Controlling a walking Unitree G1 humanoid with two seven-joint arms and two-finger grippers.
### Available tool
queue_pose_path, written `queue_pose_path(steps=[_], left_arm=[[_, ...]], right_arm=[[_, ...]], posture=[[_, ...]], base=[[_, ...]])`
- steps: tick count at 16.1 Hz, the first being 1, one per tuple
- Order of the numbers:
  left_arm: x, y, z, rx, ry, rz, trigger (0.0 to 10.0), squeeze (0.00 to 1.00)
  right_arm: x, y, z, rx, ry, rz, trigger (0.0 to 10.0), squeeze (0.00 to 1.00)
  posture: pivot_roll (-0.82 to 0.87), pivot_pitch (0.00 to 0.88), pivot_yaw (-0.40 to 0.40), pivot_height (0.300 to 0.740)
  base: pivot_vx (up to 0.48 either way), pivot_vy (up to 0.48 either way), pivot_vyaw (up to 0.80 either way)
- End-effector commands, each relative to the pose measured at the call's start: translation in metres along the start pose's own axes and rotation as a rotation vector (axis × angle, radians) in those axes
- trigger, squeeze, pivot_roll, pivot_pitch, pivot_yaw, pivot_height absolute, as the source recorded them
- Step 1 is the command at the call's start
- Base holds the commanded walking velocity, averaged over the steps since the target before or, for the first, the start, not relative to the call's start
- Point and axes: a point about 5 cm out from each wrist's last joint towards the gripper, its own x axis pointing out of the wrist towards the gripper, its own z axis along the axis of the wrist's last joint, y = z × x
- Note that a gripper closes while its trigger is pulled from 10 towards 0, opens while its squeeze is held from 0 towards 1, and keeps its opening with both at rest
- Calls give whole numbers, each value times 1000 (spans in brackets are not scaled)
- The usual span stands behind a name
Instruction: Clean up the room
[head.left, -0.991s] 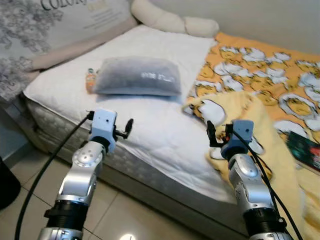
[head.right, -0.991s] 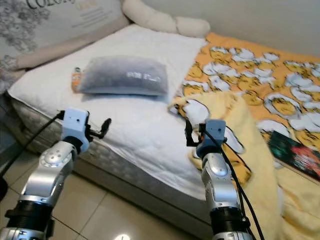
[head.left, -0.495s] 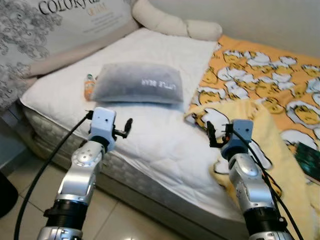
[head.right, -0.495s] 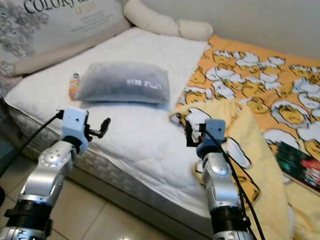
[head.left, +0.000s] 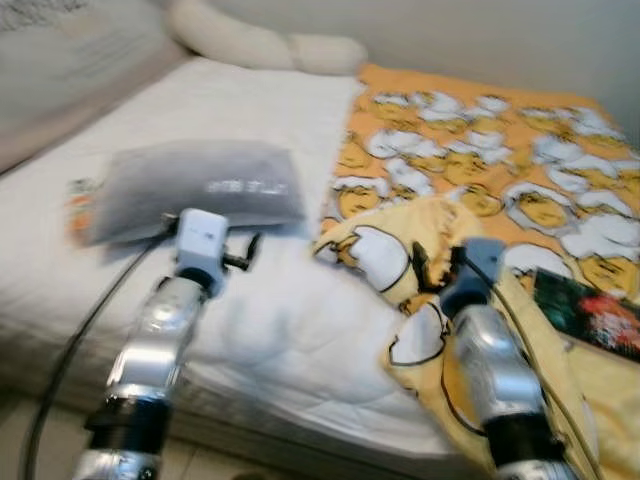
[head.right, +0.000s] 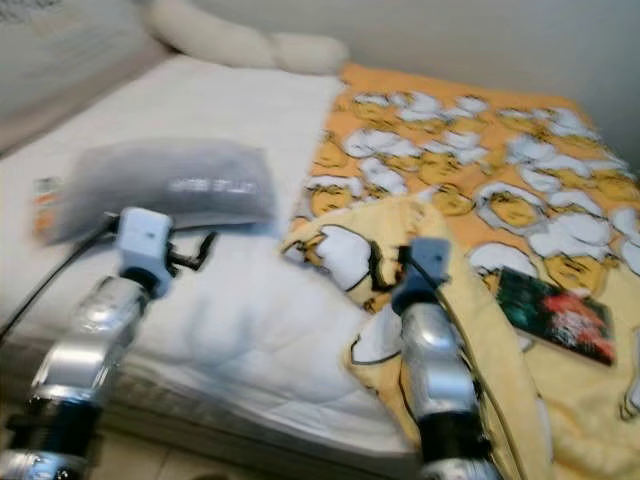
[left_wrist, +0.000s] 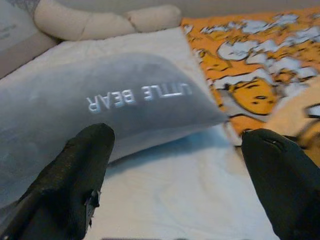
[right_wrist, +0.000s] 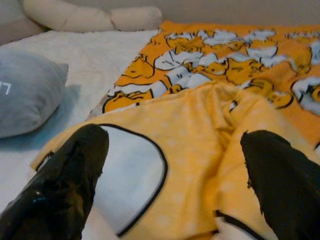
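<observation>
My left end effector (left_wrist: 172, 175) is spread wide with nothing in it, hanging over the white quilted bed (head.left: 300, 340) just in front of the soft grey pillow with white letters (head.left: 195, 188). My right end effector (right_wrist: 170, 185) is spread and empty too, just above the crumpled yellow blanket with cartoon faces (right_wrist: 200, 125). My eye views are blurry, so I think I could miss my grab, bump the pillow away, or snag the blanket and pull the dark book (head.right: 555, 313) lying on it off the bed.

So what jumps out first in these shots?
The orange cartoon-print blanket covers the bed's right half, its yellow folded edge right under the open right tool. On the white mattress lies a grey pillow ahead of the open left tool.
</observation>
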Motion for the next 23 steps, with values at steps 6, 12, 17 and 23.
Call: queue_pose_path(steps=[6,12,17,23], left_arm=[[2,-7,4,-3,-22,-26,10000,0],[2,-6,4,2,-19,-22,10000,0],[1,-8,2,5,-18,-26,10000,0],[0,-9,1,6,-18,-27,10000,0]], right_arm=[[-1,-7,2,9,3,-16,10000,0],[-2,-8,2,12,-5,-24,10000,0],[-3,-9,0,8,-4,-35,10000,0],[-3,-10,0,-19,-14,-45,10000,0]], posture=[[-14,0,-41,740],[-13,0,-39,740],[-13,0,-38,740],[-12,0,-37,740]], base=[[43,44,0],[0,452,-394],[0,445,0],[0,435,0]])
